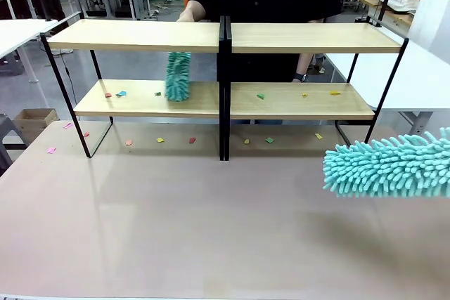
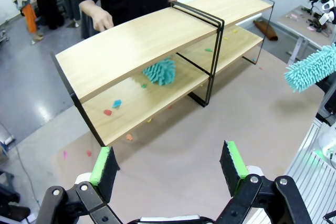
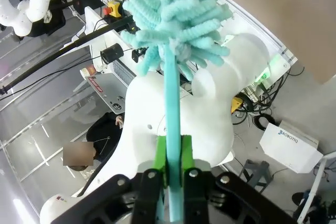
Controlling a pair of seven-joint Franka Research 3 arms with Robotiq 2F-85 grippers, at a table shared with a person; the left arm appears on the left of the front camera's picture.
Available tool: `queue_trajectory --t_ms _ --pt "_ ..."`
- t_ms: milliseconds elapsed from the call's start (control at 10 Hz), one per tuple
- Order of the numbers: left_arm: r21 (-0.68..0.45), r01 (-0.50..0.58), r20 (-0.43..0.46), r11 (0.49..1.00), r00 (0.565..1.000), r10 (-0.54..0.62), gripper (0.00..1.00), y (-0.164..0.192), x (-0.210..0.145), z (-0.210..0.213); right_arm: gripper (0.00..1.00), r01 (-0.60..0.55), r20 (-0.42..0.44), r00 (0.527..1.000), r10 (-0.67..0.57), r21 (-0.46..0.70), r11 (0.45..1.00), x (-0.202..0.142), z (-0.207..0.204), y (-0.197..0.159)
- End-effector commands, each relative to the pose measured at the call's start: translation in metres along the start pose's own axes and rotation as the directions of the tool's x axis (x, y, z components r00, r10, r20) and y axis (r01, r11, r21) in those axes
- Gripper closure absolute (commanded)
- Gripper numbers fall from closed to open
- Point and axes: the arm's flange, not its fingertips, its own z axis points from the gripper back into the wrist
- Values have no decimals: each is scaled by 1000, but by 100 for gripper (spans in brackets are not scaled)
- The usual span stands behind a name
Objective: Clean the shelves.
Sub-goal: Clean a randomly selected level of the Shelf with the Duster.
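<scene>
- Found the shelves [image 1: 144,34] [image 2: 131,45], two joined two-tier racks of light wood boards on thin black metal frames, standing across the far half of the smooth pinkish-beige desk [image 1: 211,230], nearly as wide as the desk.
- Noted small coloured paper scraps [image 1: 260,95] [image 2: 107,112] scattered over both lower boards and on the desk under and in front of the racks.
- Logged right tool [image 3: 172,153] clamped on the thin teal handle of a fluffy teal microfibre duster [image 1: 390,166] [image 3: 173,14]; the duster's head is in the air at the robot's right, above the desk, in front of the right rack and well apart from it.
- Logged left tool [image 2: 167,161] spread wide, nothing between its green pads [image 2: 102,163], raised above the desk and aimed at the left rack.
- Saw a second teal duster [image 1: 178,75] [image 2: 160,71] upright between the two tiers of the left rack, tip on the lower board; handle hidden behind the top board, so cannot tell what holds it.
- Saw a person in a black top behind the racks, one hand [image 1: 190,12] [image 2: 100,18] at the far edge of the left top board.
</scene>
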Motion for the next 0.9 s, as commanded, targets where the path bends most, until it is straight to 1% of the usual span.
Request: queue_trajectory --t_ms 0,100,200,300,400,500,600,700,800 --pt "-8 -2 6 1000 1000 2 0 0 -1 -1 88 55 -17 998 -56 -9 998 -12 5 -11" --pt "-8 -2 6 1000 1000 2 0 0 -1 -1 88 178 -8 984 -178 0 984 -25 11 -28" --pt "-8 -2 6 1000 1000 2 0 0 -1 -1 88 272 10 962 -272 13 962 -36 15 -37" --pt "-8 -2 6 1000 1000 2 0 0 -1 -1 88 290 54 955 -292 50 956 -41 20 -40" --pt "-8 -2 6 1000 1000 2 0 0 -1 -1 88 331 110 935 -337 66 941 -44 25 -43" --pt "-8 -2 6 1000 1000 2 0 0 -1 -1 88 395 189 895 -405 87 914 -43 29 -47" --pt "-8 -2 6 1000 1000 2 0 0 -1 -1 88 382 218 893 -394 100 919 -41 30 -46" --pt "-8 -2 6 1000 1000 2 0 0 -1 -1 88 397 235 883 -406 84 914 -38 30 -47" --pt "-8 -2 6 1000 1000 2 0 0 -1 -1 88 367 161 913 -376 79 927 -55 27 -58"
